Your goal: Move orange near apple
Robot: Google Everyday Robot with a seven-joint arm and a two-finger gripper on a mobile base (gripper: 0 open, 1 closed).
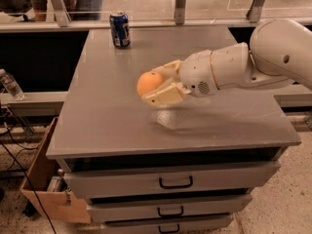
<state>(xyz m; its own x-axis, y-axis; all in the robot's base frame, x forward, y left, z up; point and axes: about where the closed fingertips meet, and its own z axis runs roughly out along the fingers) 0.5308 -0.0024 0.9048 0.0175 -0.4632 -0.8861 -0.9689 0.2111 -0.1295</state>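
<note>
The orange (147, 82) is a round pale-orange fruit held between the cream fingers of my gripper (157, 85), lifted a little above the grey tabletop (107, 116) near its middle. The gripper is shut on the orange. The white arm (243, 67) reaches in from the right. The apple is hidden, out of sight behind the arm.
A blue soda can (120, 29) stands upright at the back left of the table. The table is a drawer cabinet with handles (175, 183) in front. A cardboard box (48, 199) sits on the floor at left, and a plastic bottle (9, 84) stands on a ledge at left.
</note>
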